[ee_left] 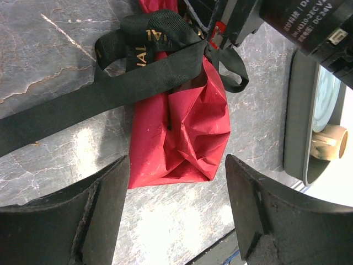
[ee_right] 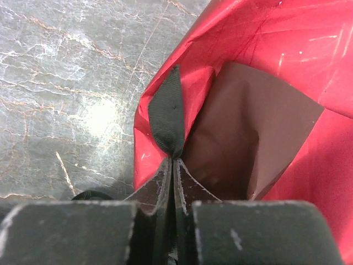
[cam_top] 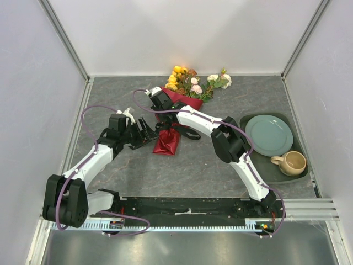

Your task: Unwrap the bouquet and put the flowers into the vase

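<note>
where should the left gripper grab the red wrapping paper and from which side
Probably the crumpled bottom end of the wrapping paper, below the ribbon. It juts out free before the open left gripper, so come straight in from that end, jaws astride its width. The right gripper pinches the ribbon higher up.

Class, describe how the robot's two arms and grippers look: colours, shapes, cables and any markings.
Both the left arm and right arm have white links between bulky black joints, with a purple cable looping alongside each. The left gripper and right gripper have two broad black fingers each. One black motor housing carries white lettering.
</note>
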You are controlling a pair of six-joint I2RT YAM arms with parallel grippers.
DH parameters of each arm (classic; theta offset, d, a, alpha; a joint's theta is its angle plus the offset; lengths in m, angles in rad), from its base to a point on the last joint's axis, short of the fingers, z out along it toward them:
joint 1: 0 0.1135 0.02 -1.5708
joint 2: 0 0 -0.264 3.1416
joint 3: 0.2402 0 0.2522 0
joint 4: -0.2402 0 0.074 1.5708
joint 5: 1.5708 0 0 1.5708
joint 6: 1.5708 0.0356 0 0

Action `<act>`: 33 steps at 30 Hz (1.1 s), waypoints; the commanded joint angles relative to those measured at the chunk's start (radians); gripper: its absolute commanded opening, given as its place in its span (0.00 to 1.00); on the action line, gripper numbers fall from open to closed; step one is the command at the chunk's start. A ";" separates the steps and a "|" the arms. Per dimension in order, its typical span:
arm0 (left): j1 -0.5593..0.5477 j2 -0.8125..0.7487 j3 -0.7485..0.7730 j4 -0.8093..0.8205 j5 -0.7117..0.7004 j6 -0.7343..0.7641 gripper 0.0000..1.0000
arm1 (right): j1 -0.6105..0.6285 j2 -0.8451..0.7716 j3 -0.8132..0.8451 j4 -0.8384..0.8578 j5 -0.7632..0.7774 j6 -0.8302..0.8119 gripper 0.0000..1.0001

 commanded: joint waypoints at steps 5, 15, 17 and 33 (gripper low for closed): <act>-0.001 0.022 -0.026 0.086 0.039 -0.061 0.75 | 0.003 -0.118 0.012 0.028 -0.002 0.048 0.00; -0.001 -0.028 -0.123 0.197 0.021 -0.144 0.71 | 0.000 -0.256 -0.087 0.047 -0.018 0.094 0.00; -0.002 -0.028 -0.121 0.200 0.031 -0.144 0.72 | 0.001 -0.254 -0.094 0.047 -0.013 0.091 0.03; -0.002 -0.076 -0.040 0.100 -0.018 -0.078 0.69 | -0.001 -0.337 -0.245 0.090 0.012 0.139 0.00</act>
